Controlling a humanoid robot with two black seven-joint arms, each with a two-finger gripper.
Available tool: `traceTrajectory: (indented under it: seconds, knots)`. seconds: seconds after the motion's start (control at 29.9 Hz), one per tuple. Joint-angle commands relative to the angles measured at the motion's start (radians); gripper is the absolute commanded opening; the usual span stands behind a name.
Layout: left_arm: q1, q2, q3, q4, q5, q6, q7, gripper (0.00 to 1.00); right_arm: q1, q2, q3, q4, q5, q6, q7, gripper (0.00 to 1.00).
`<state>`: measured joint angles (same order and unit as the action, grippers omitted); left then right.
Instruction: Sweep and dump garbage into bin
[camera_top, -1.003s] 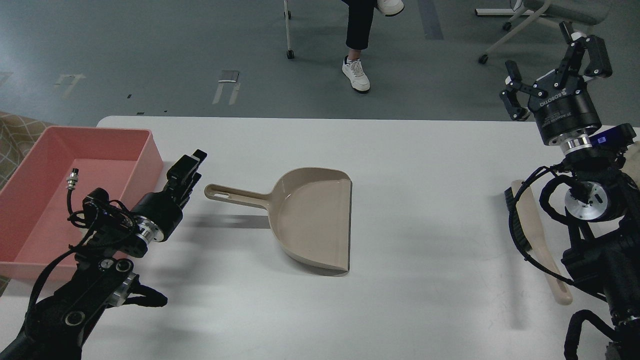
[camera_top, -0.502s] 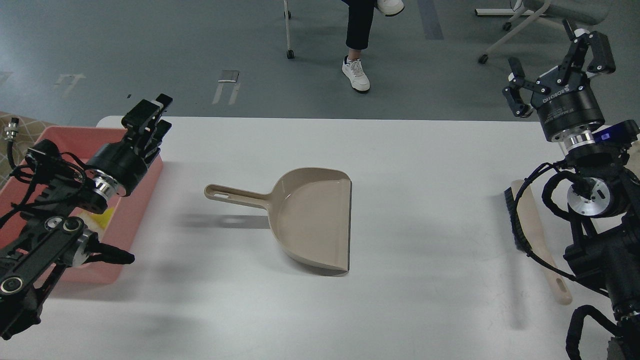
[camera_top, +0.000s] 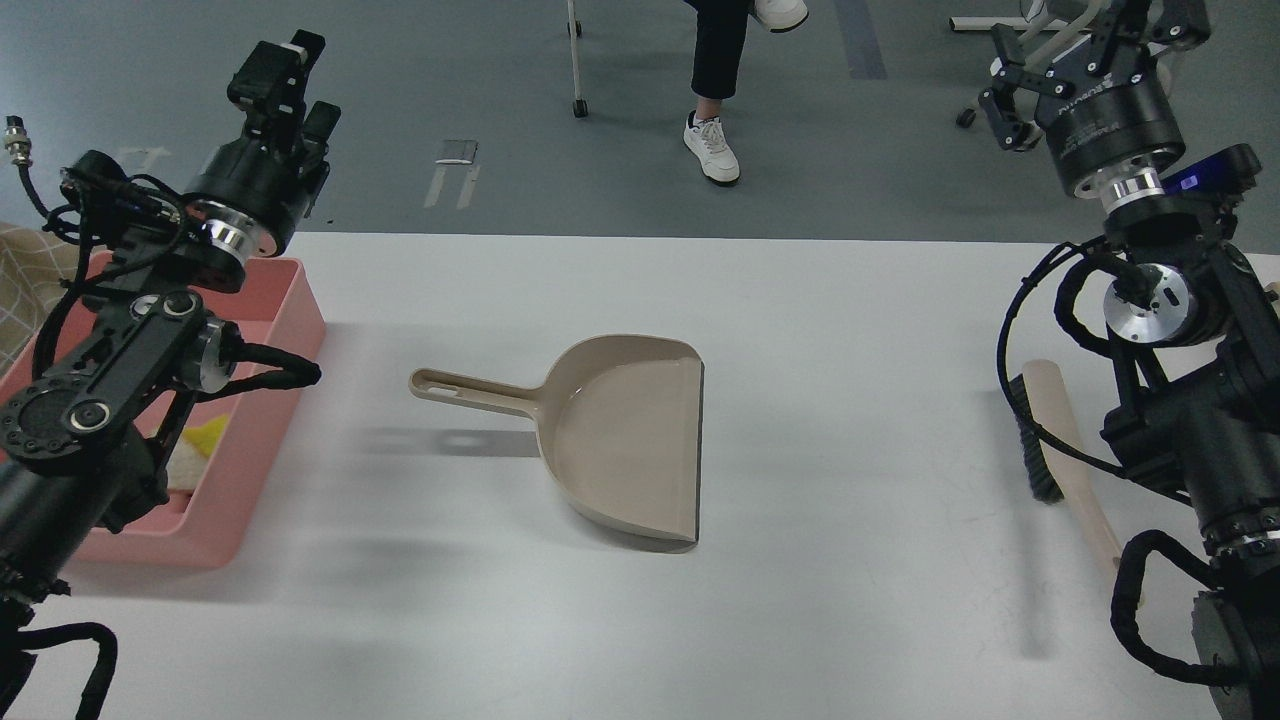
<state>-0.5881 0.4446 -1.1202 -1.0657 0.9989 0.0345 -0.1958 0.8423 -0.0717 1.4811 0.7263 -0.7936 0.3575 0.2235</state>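
Both arms rose since the earlier frames: left gripper went from table level beside the dustpan handle to high above the bin's far corner, right gripper climbed to the top edge of view. Dustpan and brush stayed put.

Garbage sat inside the bin: a yellow sponge piece showed by the near right wall, mostly hidden behind the left arm; its long axis and heading could not be told. Stick not made out.

Bin lay at the table's left edge, long axis running away from the robot, part of it overhanging or cut off at the left; right wall well apart from the dustpan handle.

Garbage was well below and nearer than the left fingers, no contact. Left fingers were seen dark and nearly end-on; couldn't tell the gap. Right fingers were spread wide, holding nothing, partly cropped at the top.

Dustpan lay mid-table, handle pointing left toward the bin, mouth facing right, pan bare. Brush lay at the right, partly behind the right arm, bristles facing left. Table was open between dustpan and brush, and along the near edge.
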Motion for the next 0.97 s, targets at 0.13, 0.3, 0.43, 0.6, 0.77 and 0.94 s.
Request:
traceTrajectory:
  seconds: [0.13,0.3,0.43,0.6,0.77,0.94]
  knots:
    - [-0.150,-0.115,0.002,0.211,-0.022,0.007,-0.011,0.84,0.138,0.061,-0.007,-0.096,0.004,-0.025,-0.003,1.00]
    - [-0.216,-0.216,-0.007,0.339,-0.147,-0.002,-0.013,0.83,0.218,0.072,-0.010,-0.200,0.004,-0.025,-0.001,1.00]
    - [-0.220,-0.254,0.003,0.342,-0.388,-0.004,-0.011,0.84,0.236,0.072,-0.010,-0.237,0.004,-0.025,-0.003,1.00]
    - [-0.234,-0.283,0.002,0.358,-0.456,-0.039,-0.011,0.84,0.244,0.072,-0.009,-0.275,0.004,-0.046,-0.001,1.00]
    - [-0.234,-0.320,0.003,0.395,-0.456,-0.048,-0.011,0.84,0.244,0.072,-0.010,-0.277,0.004,-0.072,-0.001,1.00]
    - [-0.240,-0.334,0.003,0.397,-0.457,-0.050,-0.011,0.84,0.241,0.072,-0.010,-0.278,0.004,-0.077,0.000,1.00]
